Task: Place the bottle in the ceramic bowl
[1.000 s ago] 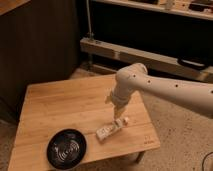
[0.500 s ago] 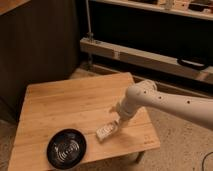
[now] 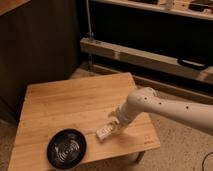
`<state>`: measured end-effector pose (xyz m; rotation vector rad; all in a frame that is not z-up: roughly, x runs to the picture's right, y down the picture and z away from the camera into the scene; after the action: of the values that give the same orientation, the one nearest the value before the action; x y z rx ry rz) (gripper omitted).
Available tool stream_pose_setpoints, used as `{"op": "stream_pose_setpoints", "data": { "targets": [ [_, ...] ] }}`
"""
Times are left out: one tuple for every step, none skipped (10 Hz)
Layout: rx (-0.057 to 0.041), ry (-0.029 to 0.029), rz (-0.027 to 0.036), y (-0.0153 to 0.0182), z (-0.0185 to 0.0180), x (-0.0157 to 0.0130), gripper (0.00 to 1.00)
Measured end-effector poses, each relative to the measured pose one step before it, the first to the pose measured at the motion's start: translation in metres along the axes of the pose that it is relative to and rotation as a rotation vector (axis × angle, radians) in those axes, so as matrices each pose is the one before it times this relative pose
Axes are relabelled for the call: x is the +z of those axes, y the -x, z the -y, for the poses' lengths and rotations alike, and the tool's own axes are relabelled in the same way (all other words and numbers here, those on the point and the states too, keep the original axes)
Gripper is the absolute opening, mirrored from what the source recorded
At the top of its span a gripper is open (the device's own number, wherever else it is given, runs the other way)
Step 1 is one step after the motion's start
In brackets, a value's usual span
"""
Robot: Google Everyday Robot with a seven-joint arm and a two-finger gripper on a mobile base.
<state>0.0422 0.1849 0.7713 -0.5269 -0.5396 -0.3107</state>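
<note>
Camera view takes in the wooden desk (image 3: 70,102), with the white arm (image 3: 165,107) reaching over its right edge. Near the front left corner sits the black bowl (image 3: 66,148) with nothing in it, so the task is not yet done. The bottle (image 3: 103,133) lies on its side near the front edge, just right of the bowl. The gripper (image 3: 114,121) is above the bottle, part open; it is not clamped on it. Lifting and carrying are left.
</note>
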Motion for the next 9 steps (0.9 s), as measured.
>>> {"op": "stream_pose_setpoints", "data": {
  "targets": [
    [-0.00365,0.00745,0.01612,0.00408,0.00036,0.01119,0.65],
    [0.0005,0.00576,0.00968,0.00119,-0.00069,0.00727,0.65],
    [0.00302,0.00395,0.00793,0.00024,-0.00022,0.00529,0.65],
    [-0.00054,0.0066,0.01503,0.00086,0.0003,0.00715,0.65],
    [-0.00739,0.00622,0.01458,0.0016,0.00028,0.00473,0.65],
    [-0.00631,0.00324,0.0107,0.0018,0.002,0.00169,0.65],
    [-0.00518,0.01055,0.01261,0.0009,-0.00012,0.00344,0.65],
    [-0.00457,0.0069,0.0143,0.00122,0.00067,0.00236,0.65],
    [-0.00239,0.00525,0.00465,-0.00043,-0.00068,0.00124,0.63]
  ]
}}
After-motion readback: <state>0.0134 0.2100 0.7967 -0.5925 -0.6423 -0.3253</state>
